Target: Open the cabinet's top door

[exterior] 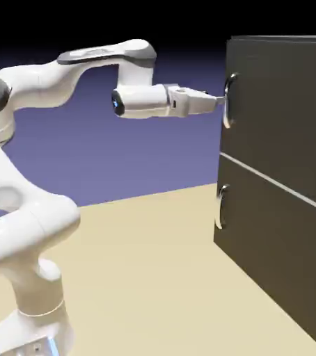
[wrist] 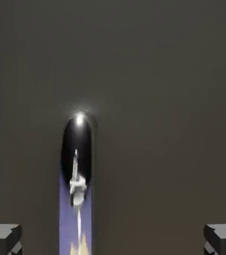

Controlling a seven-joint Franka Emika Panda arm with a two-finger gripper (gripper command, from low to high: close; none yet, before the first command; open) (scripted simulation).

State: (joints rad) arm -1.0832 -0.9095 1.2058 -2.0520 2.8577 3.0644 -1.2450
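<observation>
You're on the approach — gripper (exterior: 220, 99) fingers wide, the top door (wrist: 160, 99) handle (wrist: 76, 149) left of centre between them; shift across, then close.

Setting: rendered test scene, not a lived-in room. Evidence: plain tan table (exterior: 154, 243); flat blue-violet backdrop (exterior: 154, 153) fading to black above; one white robot arm (exterior: 35, 160); one dark cabinet (exterior: 286, 181) with untextured faces.

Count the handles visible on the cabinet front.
2. The top door's handle sits near the door's edge that faces the arm, right at the open gripper. The lower door's handle sits directly below it. Other cabinet faces are hidden.
</observation>
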